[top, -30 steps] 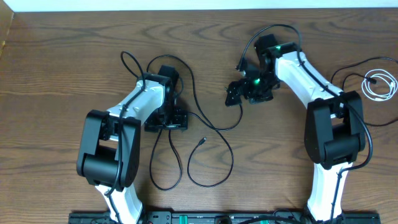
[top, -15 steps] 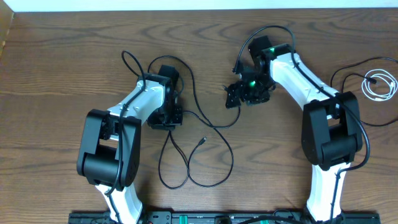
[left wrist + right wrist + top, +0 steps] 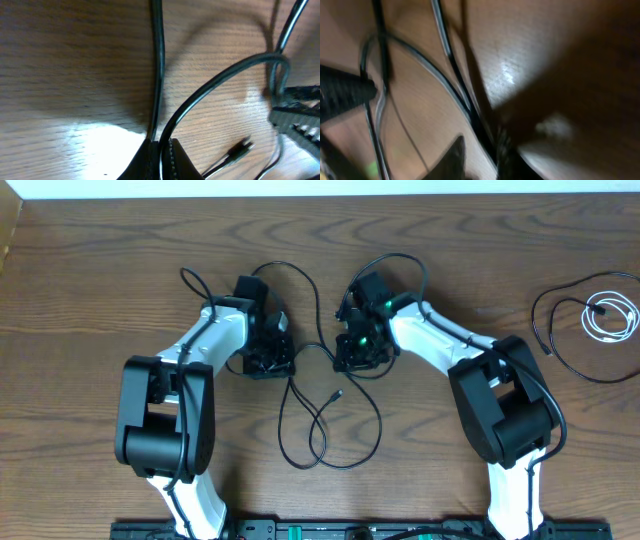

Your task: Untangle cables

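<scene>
Black cables point(image 3: 322, 430) lie in overlapping loops on the wood table between my two arms, with a small plug end point(image 3: 338, 394) among them. In the left wrist view my left gripper point(image 3: 161, 160) is shut on one black cable point(image 3: 210, 87), which curves up to the right, and a plug point(image 3: 240, 149) lies beside it. My right gripper point(image 3: 480, 157) is blurred. Its fingers stand a narrow gap apart around a black cable point(image 3: 470, 107) that lies against the right finger. From above, the left gripper point(image 3: 272, 362) and right gripper point(image 3: 352, 358) sit close together. A white cord point(image 3: 612, 315) is coiled far right.
Another black cable point(image 3: 548, 340) loops around the white cord near the table's right edge. Thicker black wires point(image 3: 385, 265) arch over the right arm. The right gripper's fingertips point(image 3: 295, 125) show at the right of the left wrist view. A pale wall strip point(image 3: 320, 186) borders the far edge.
Both grippers moved toward the table's middle. The left one shut on a black cable, and the right one's jaws narrowed around another. The cable loops shifted toward the centre.
</scene>
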Robot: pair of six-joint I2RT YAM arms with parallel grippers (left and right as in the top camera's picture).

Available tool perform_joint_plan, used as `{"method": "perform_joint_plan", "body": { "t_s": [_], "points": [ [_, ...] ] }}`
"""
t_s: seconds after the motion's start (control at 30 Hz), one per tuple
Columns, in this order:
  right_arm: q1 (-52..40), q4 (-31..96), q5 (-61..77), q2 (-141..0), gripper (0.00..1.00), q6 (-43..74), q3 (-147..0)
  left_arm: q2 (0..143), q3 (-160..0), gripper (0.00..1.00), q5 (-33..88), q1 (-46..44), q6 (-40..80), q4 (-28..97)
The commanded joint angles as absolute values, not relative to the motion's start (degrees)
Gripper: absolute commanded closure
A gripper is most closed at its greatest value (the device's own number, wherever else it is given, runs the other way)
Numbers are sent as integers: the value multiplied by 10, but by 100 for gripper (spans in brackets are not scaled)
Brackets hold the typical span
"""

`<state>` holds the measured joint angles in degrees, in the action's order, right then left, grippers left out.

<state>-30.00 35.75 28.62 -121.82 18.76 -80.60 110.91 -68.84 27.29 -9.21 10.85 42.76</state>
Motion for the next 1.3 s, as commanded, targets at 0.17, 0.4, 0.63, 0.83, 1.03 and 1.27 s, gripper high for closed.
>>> {"method": "perform_joint_plan", "body": {
  "t_s": [0.17,0.4,0.63,0.83,1.03,1.27],
  "points": [
    [-337,306,380,-1228,82,238,-751,1115,-685,92,294,-84,117,413],
    [-363,302,383,-1228,86,238,-751,1115,-685,68,294,-84,158,386],
    [-365,276,435,-1228,95,237,-751,1115,-685,49,294,-85,158,382],
    [-365,258,458,-1228,90,237,-751,1115,-685,45,294,-85,158,378],
    [-369,256,474,-1228,88,227,-751,1115,-685,45,291,-85,171,358],
    [-372,257,476,-1228,76,226,-751,1091,-694,45,286,-85,186,365]
  ]
}}
